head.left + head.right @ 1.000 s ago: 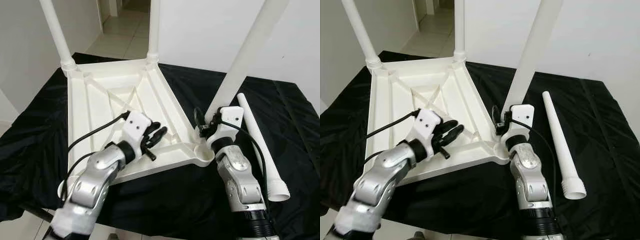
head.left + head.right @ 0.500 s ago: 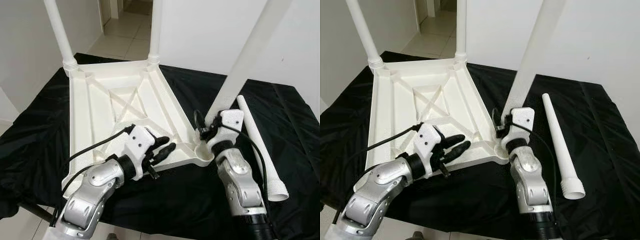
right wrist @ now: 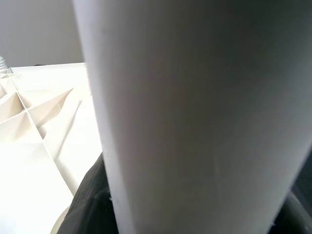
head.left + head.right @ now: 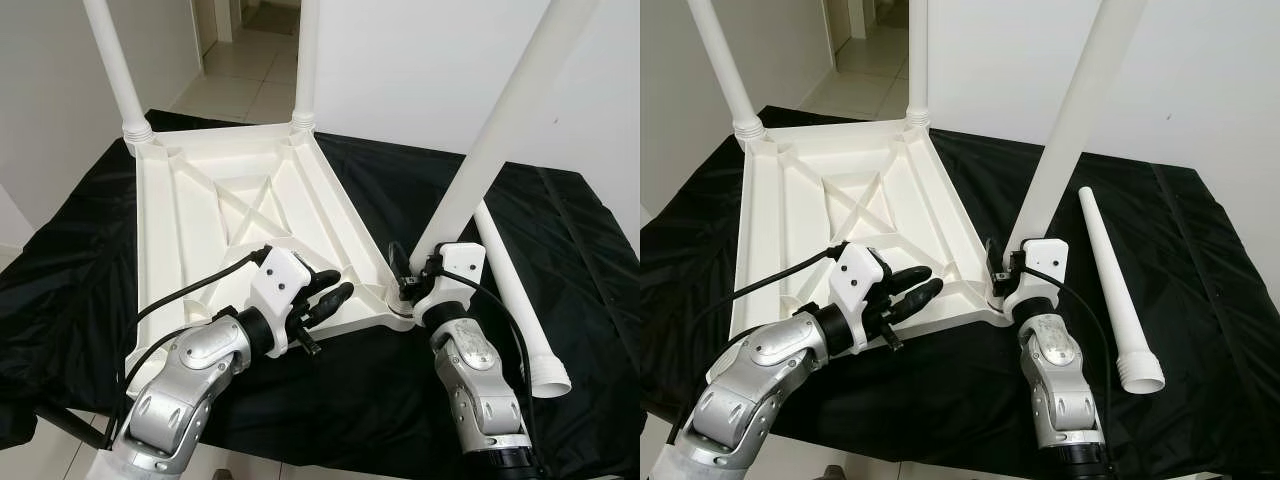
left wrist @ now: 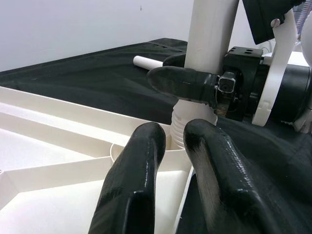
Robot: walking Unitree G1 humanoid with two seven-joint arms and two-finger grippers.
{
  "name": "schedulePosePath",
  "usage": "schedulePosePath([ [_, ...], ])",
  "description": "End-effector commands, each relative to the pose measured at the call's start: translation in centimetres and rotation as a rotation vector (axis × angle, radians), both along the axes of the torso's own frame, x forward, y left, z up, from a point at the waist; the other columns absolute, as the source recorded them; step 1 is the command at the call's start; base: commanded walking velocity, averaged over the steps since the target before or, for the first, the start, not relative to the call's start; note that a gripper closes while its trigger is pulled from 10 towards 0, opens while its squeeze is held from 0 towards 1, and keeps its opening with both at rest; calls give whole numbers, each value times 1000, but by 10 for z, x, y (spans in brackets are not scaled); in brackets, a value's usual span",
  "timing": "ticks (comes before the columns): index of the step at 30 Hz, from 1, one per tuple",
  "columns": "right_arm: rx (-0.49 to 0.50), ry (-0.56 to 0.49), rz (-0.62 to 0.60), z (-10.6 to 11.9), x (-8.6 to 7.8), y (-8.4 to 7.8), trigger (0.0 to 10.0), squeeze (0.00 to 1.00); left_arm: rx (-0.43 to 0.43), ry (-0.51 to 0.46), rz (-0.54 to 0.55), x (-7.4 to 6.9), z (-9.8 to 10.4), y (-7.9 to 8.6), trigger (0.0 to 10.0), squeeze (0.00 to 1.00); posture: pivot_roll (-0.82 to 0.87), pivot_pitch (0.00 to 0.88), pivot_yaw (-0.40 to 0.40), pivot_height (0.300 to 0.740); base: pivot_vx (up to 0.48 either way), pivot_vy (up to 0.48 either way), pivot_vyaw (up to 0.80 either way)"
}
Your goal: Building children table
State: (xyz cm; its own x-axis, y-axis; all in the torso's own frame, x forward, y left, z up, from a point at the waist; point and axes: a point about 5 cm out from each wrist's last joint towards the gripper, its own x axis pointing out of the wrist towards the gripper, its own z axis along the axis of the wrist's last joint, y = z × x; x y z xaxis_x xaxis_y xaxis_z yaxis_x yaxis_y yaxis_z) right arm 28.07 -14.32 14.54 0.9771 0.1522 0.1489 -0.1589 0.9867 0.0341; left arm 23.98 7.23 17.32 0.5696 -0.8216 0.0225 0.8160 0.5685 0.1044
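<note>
A white plastic table top [image 4: 200,230] lies upside down on a black cloth. Two white legs [image 4: 110,60] [image 4: 307,50] stand in its far corners. My right gripper [image 4: 420,280] is shut on a third leg [image 4: 500,130], which leans up to the right. That leg's ribbed lower end [image 5: 187,124] sits at the rim of the near right corner socket [image 4: 400,305]. My left gripper [image 4: 335,290] hovers over the near edge just left of that socket. Its fingers [image 5: 141,161] are narrowly apart with nothing between them. A fourth leg [image 4: 1105,280] lies loose on the cloth to the right.
The black cloth [image 4: 80,270] covers the whole work surface, and its near edge drops to a tiled floor. White walls stand behind, with a doorway [image 4: 250,30] at the far left. The loose leg's wide end [image 4: 548,375] lies close beside my right arm.
My right gripper has lowered the held leg, bringing its lower end down to the corner socket. My left gripper has drawn back from over the underside to the near edge.
</note>
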Motion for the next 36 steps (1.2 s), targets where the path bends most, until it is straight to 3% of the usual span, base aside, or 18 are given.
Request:
schedulePosePath([
  [1,-7,61,-1,-13,-1,-1,10000,0,7,-4,5,1,2,-1,10000,0,142,37,-67,740,0,0,0],
  [9,-172,30,57,-21,-7,5,10000,0,5,-5,12,2,5,1,10000,0,146,43,-67,740,0,0,0],
  [18,-252,4,112,-25,-17,2,10000,0,13,-13,17,3,7,2,10000,0,144,45,-60,740,0,0,0],
  [26,-222,-1,173,-24,-19,4,10000,0,19,-15,17,4,9,3,10000,0,144,49,-55,740,0,0,0],
  [36,-109,135,136,-32,-8,-3,10000,0,22,-22,22,4,11,4,10000,0,149,48,-59,740,0,0,0],
])
